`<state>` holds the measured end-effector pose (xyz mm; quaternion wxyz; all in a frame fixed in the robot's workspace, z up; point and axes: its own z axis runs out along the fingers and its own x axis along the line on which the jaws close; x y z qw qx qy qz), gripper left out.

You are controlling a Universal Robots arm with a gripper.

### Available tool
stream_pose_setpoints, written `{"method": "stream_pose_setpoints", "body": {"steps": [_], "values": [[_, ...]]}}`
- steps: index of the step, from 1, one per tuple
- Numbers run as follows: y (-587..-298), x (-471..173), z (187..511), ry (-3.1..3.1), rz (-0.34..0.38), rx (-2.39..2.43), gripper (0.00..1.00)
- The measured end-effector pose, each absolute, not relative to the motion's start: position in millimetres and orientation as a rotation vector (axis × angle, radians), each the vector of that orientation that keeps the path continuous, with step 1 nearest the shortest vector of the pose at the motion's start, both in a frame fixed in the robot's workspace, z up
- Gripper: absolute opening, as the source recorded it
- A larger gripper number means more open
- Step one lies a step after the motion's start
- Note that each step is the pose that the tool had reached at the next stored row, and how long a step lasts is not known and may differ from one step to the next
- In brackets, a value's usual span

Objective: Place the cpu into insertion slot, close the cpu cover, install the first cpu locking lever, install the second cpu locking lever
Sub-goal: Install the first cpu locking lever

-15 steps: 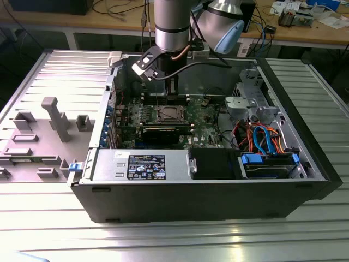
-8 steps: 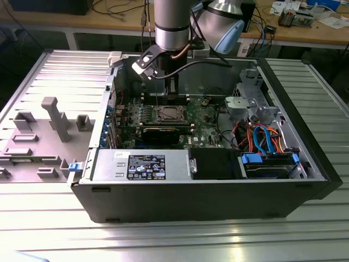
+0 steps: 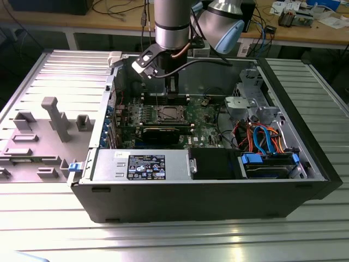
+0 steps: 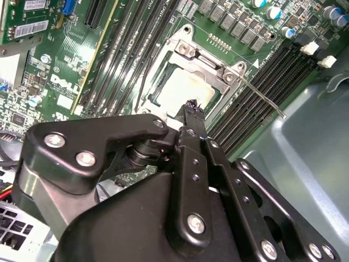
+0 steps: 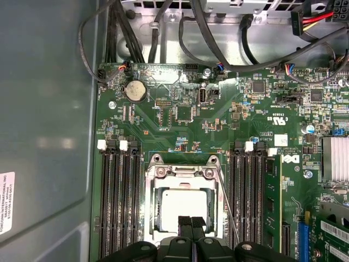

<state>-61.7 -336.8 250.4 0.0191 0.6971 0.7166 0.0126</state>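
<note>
The end effector (image 5: 191,225) has its fingers pinched together with nothing between them, tips right at the edge of the cpu cover (image 5: 183,172). Can't tell if they actually touch it. The cover's lying flat over the cpu (image 5: 182,203), which sits in the insertion slot (image 5: 157,159) on the green motherboard (image 5: 180,117). A thin locking lever (image 5: 228,202) angles out beside the slot, toward the memory slots (image 5: 248,196). The open computer case (image 3: 191,199) sits on the metal worktop (image 3: 163,240).
</note>
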Motion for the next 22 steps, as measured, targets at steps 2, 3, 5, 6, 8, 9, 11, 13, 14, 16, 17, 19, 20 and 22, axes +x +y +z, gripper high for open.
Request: {"method": "stream_pose_setpoints", "body": {"steps": [2,3,5,6,8,9,11,13,14,16,17,19,20,22], "values": [[-336.8,-61.8,250.6,2.224,0.039,2.164,0.11],[-336.8,-61.8,250.8,2.224,0.039,2.164,0.11],[-336.8,-61.8,251.5,2.224,0.039,2.164,0.11],[-336.8,-61.7,251.7,2.224,0.039,2.164,0.11],[-336.8,-61.7,252.0,2.224,0.039,2.164,0.11],[-336.8,-61.8,252.1,2.224,0.039,2.164,0.11],[-336.8,-61.8,252.4,2.224,0.039,2.164,0.11],[-336.8,-61.8,252.5,2.224,0.039,2.164,0.11],[-336.8,-61.8,252.6,2.224,0.039,2.164,0.11],[-336.8,-61.8,253.2,2.224,0.039,2.164,0.11],[-336.8,-61.8,253.4,2.224,0.039,2.164,0.11],[-336.8,-61.8,254.4,2.224,0.039,2.164,0.11],[-336.8,-61.8,255.5,2.224,0.039,2.164,0.11],[-336.8,-61.8,256.6,2.224,0.039,2.164,0.11]]}}
